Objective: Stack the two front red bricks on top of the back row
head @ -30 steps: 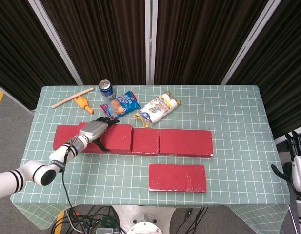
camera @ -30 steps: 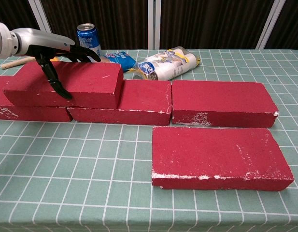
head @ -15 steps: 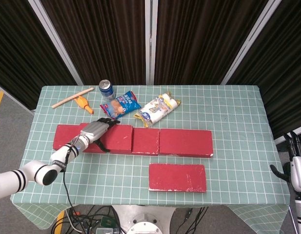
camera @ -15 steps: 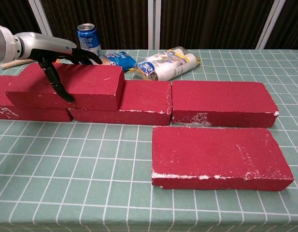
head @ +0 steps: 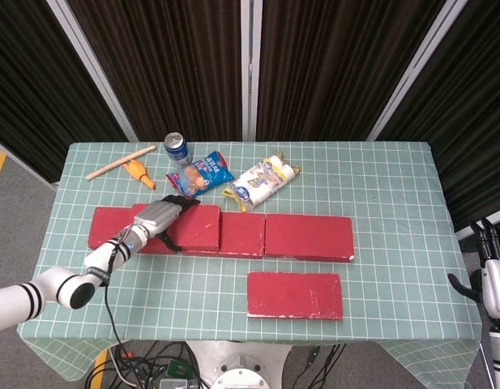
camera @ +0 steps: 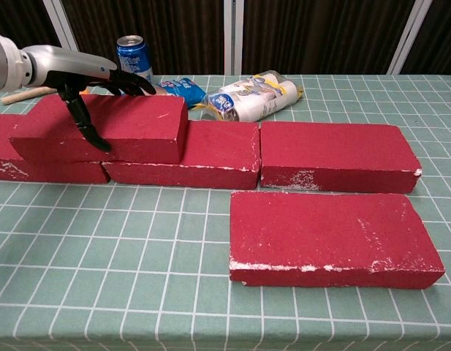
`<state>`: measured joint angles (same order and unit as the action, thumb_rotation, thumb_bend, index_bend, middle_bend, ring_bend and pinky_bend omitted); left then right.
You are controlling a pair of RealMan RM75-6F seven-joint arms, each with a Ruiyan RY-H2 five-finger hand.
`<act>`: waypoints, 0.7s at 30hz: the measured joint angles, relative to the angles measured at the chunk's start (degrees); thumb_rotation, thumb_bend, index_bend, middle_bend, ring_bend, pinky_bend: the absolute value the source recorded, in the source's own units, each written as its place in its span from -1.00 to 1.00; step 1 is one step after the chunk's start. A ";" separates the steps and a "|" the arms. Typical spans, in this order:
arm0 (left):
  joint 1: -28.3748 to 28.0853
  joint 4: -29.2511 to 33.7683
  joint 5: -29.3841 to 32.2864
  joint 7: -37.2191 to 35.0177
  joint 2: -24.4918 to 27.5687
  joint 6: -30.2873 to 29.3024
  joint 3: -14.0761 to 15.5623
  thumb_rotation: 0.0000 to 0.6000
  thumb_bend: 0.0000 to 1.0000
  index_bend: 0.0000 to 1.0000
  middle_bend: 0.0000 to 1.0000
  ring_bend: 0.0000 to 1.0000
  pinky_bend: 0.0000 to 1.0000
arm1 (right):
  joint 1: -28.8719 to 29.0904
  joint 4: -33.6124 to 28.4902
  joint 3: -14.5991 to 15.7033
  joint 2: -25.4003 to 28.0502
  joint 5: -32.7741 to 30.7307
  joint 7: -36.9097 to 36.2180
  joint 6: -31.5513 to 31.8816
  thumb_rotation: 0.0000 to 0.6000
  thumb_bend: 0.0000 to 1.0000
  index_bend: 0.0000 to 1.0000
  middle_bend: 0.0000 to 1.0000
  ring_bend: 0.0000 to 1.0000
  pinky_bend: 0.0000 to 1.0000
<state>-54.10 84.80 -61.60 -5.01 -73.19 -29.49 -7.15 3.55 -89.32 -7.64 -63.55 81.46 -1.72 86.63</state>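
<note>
Three red bricks form the back row (head: 309,237) (camera: 335,153). A further red brick (head: 193,227) (camera: 130,128) lies stacked on the row's left end, across the left and middle bricks. My left hand (head: 156,217) (camera: 86,77) grips this stacked brick, thumb on its front face and fingers over its top and back. Another red brick (head: 295,295) (camera: 331,234) lies alone in front, to the right, untouched. My right hand (head: 494,279) hangs off the table's right edge, fingers apart and holding nothing.
Behind the row are a blue can (head: 177,148) (camera: 134,57), a blue snack bag (head: 202,174), a white packet (head: 262,182) (camera: 254,96), a wooden stick (head: 120,162) and an orange toy (head: 138,173). The green checked cloth (head: 395,203) covers the table.
The left hand and the stacked brick shifted only slightly, with the grip unchanged. The right hand sank a little at the frame's edge.
</note>
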 measured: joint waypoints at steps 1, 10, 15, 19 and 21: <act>-0.01 -0.01 -0.08 -0.06 0.01 0.09 0.02 1.00 -0.92 -0.92 -0.85 -1.00 -1.00 | -0.01 0.00 0.00 0.00 -0.02 0.00 -0.01 1.00 -0.79 -1.00 -1.00 -1.00 -1.00; -0.05 0.15 -1.41 -0.34 0.14 -0.02 0.02 1.00 -0.92 -0.91 -0.78 -1.00 -1.00 | 0.06 -0.04 -0.09 -0.02 -0.20 0.07 -0.13 1.00 -0.79 -1.00 -1.00 -1.00 -1.00; -0.02 0.24 -2.17 -0.53 0.18 -0.15 0.05 1.00 -0.92 -0.89 -0.78 -1.00 -1.00 | 0.05 -0.03 -0.11 0.00 -0.32 0.08 -0.19 1.00 -0.79 -1.00 -1.00 -1.00 -1.00; -0.04 0.02 -2.29 -0.64 0.06 -0.19 0.06 1.00 -0.92 -0.88 -0.78 -1.00 -1.00 | 0.08 -0.05 -0.13 0.04 -0.39 0.10 -0.27 1.00 -0.78 -1.00 -1.00 -1.00 -1.00; -0.07 -0.14 -2.17 -0.73 -0.02 -0.12 0.06 1.00 -0.92 -0.88 -0.80 -1.00 -1.00 | 0.07 -0.07 -0.14 0.06 -0.42 0.10 -0.27 1.00 -0.78 -1.00 -1.00 -1.00 -1.00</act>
<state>-54.17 84.67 -63.77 -5.75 -73.22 -29.61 -7.08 3.62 -89.40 -7.78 -63.49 81.05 -1.62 86.37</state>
